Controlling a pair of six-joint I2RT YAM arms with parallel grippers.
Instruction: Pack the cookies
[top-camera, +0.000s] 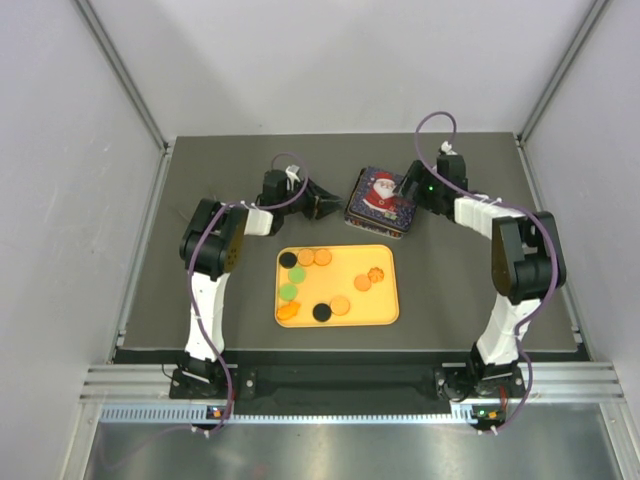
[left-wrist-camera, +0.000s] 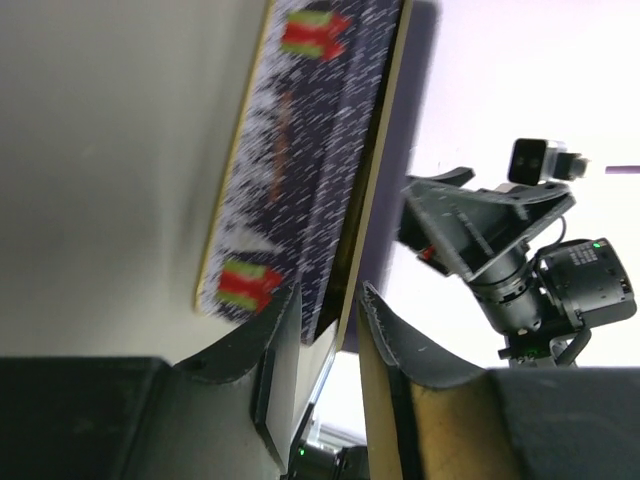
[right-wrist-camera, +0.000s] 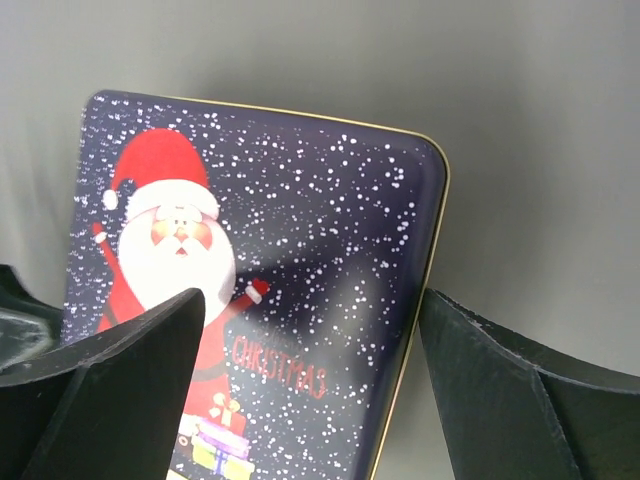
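Note:
Several cookies, orange (top-camera: 340, 305), green (top-camera: 297, 275) and black (top-camera: 321, 312), lie on an orange tray (top-camera: 385, 300). Behind it stands a closed dark-blue Santa tin (top-camera: 378, 196). My left gripper (top-camera: 328, 203) is at the tin's left edge. In the left wrist view its fingertips (left-wrist-camera: 328, 290) close in on the lid's gold rim, with the tin (left-wrist-camera: 300, 150) seen side-on. My right gripper (top-camera: 408, 188) is open over the tin's right side. In the right wrist view it (right-wrist-camera: 312, 300) straddles the lid (right-wrist-camera: 330, 260), with one finger over Santa and the other past the right edge.
The tray lies in the middle of the dark table (top-camera: 200, 300), between the two arms. The right arm's wrist (left-wrist-camera: 520, 250) shows beyond the tin in the left wrist view. White walls enclose the table at the back and sides.

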